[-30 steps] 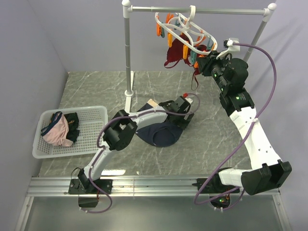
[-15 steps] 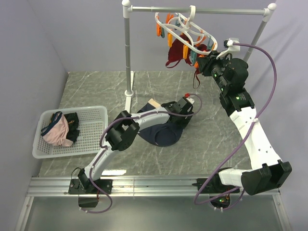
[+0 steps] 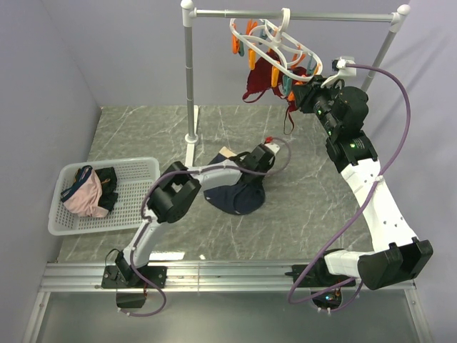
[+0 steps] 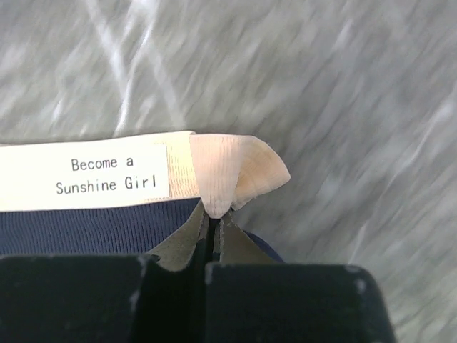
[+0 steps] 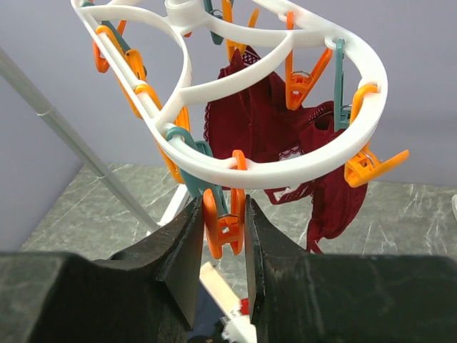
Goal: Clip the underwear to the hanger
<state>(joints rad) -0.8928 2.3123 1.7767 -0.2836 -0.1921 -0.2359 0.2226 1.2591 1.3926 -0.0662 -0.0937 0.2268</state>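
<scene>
The navy underwear (image 3: 235,197) lies bunched on the marble table, its beige waistband (image 4: 214,171) with a printed label turned up. My left gripper (image 3: 258,158) is shut on the waistband's folded corner (image 4: 218,204), pinching the cloth between its tips. The white oval hanger (image 3: 275,46) with orange and teal clips hangs from the rail, and it fills the top of the right wrist view (image 5: 285,168). My right gripper (image 5: 223,225) is shut on an orange clip (image 5: 225,229) under the ring's near edge, squeezing its handles.
A maroon garment (image 3: 264,80) hangs clipped under the hanger. The grey rail stand (image 3: 189,78) has its post and foot just left of the underwear. A white basket (image 3: 136,214) at the left holds pink and dark garments.
The left gripper has moved left and back and shut on the waistband. The right arm has not moved.
</scene>
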